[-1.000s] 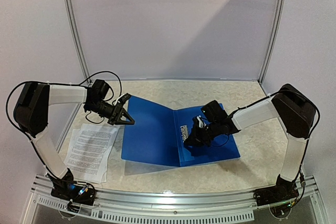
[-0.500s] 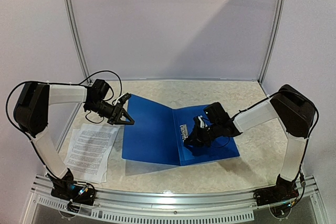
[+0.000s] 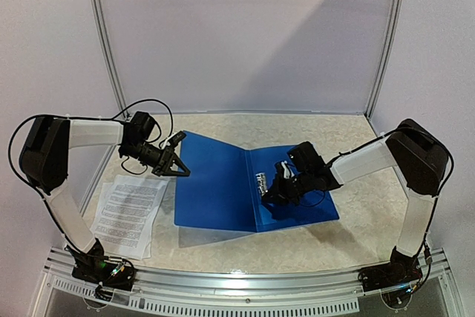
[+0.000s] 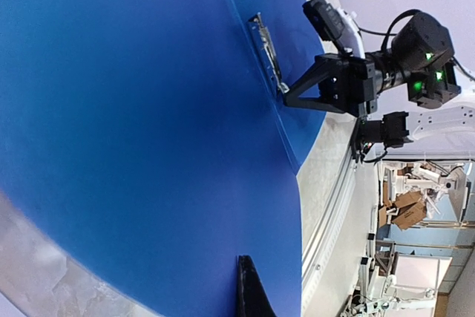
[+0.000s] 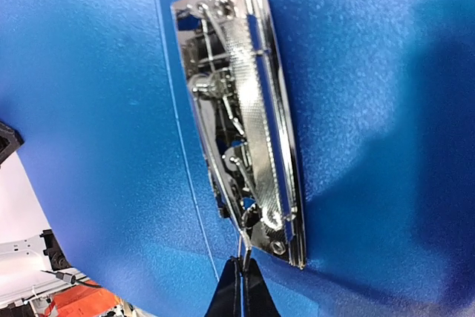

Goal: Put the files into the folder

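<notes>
1. The folder (image 3: pixel 215 191) lay open in the middle of the table (image 3: pixel 297 128), blue inner faces up and spine running near to far.
2. Its left cover was tilted up off the surface, with a shadow under its near edge. Its right cover lay flat.
3. The metal clip (image 5: pixel 245 124) sat on the right cover just beside the spine, towards the far end.
4. The right gripper (image 5: pixel 239 287) was at the clip's near end, its fingertips pressed together on a thin wire loop sticking out of the clip.
5. From above, the right gripper (image 3: pixel 273 191) reached in over the right cover from the right.
6. The left gripper (image 3: pixel 178 166) was at the left cover's left edge, about midway along it.
7. In the left wrist view the blue cover filled most of the frame and only one dark fingertip (image 4: pixel 251 291) showed. Whether this gripper clamped the cover or merely straddled it, I cannot tell.
8. The files (image 3: pixel 128 213) lay flat on the table to the left of the folder, towards the near edge, apart from both grippers.
</notes>
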### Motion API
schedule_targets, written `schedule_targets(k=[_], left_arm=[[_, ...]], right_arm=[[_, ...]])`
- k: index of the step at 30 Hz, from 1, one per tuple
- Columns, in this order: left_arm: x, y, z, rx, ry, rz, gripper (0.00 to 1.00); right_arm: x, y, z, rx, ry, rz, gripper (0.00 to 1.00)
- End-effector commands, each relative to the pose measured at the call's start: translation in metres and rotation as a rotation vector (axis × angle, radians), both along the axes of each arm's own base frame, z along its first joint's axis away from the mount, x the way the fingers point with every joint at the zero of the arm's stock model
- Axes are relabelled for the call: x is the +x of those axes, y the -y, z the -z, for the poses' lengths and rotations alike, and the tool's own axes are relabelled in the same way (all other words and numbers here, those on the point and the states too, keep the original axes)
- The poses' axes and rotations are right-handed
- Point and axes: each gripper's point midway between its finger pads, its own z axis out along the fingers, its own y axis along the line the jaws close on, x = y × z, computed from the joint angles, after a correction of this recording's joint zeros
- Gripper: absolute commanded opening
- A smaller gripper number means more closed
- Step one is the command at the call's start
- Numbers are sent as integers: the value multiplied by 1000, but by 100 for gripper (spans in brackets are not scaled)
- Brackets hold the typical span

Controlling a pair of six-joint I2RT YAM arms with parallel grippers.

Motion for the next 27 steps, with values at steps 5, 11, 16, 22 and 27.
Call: schedule_targets(k=[5,11,16,22,27], left_arm=[[11,-14,0,48,33,-22,0],[9,-12,3,38,10,-16,0],[11,-16,3,60,25,-18,0],[13,-20,6,98,31,-29,0],[13,-22,5,113,61,-17,0]], right_arm=[[-28,101,98,-446,-190,138,0],[-33,103,115,-459,-219,137,0],[-33,106,100,-454,-199,137,0],[1,73,27,-355,-76,76,0],[11,55,3,-267,-51,69,0]])
